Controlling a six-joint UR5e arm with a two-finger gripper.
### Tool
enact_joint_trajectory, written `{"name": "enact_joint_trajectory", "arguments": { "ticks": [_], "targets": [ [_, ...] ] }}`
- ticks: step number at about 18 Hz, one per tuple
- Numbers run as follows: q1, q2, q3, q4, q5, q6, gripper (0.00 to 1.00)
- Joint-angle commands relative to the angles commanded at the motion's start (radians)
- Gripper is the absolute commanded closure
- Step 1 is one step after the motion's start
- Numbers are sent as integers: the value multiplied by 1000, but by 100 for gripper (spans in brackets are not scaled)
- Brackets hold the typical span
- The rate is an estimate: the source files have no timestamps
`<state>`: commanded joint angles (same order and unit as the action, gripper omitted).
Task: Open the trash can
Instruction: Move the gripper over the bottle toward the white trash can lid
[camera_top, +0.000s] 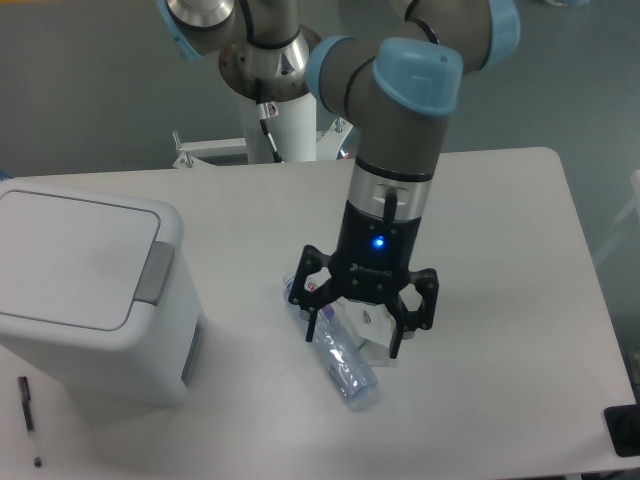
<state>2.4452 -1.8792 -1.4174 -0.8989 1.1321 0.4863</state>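
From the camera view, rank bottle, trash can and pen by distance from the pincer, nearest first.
1. Bottle: directly under the pincer, at table centre.
2. Trash can: far left, lid shut.
3. Pen: bottom-left corner, in front of the can.
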Motion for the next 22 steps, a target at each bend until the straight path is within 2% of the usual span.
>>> {"name": "enact_joint_trajectory", "arguments": {
  "ticks": [7, 10, 14, 17, 22],
  "targets": [
    [-9, 31, -2, -2, -12, -101, 0],
    [-40, 51, -6, -2, -9, -143, 0],
    [-60, 61, -32, -5, -5, -144, 0],
    [-80, 95, -83, -2, 2, -146, 0],
    [-98, 121, -109, -6, 2, -147, 0]
  ]
}}
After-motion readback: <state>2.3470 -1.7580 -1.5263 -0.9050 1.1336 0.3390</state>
